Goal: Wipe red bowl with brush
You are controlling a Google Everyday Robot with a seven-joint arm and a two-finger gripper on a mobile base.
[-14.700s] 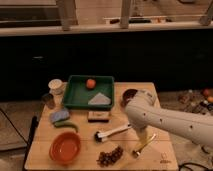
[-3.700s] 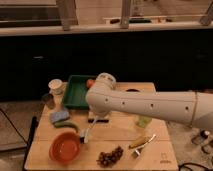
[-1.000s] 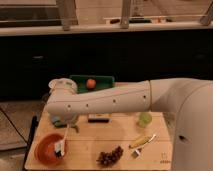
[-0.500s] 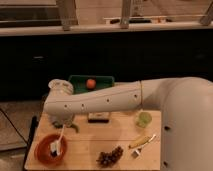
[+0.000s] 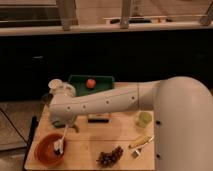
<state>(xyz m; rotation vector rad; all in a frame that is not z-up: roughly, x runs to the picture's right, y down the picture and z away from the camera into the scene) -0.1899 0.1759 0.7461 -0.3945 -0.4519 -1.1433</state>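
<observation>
The red bowl (image 5: 48,149) sits at the front left corner of the wooden table (image 5: 95,139). The brush (image 5: 62,138) leans down into it: its white handle runs from under the arm's end to its head, which rests inside the bowl's right side. My gripper (image 5: 65,123) is just above the bowl's right rim, mostly hidden under the big white arm (image 5: 110,102), and is shut on the top of the brush handle.
A green tray (image 5: 102,81) with an orange-red fruit (image 5: 90,83) stands at the back. A cup (image 5: 55,85) is at the back left. Grapes (image 5: 110,156), a banana, a silver-handled utensil (image 5: 140,142), a green round thing (image 5: 144,118) and a dark block (image 5: 98,119) lie to the right.
The brush has been carried from the middle of the table and put head-down into the red bowl. The arm has come from the right to the bowl.
</observation>
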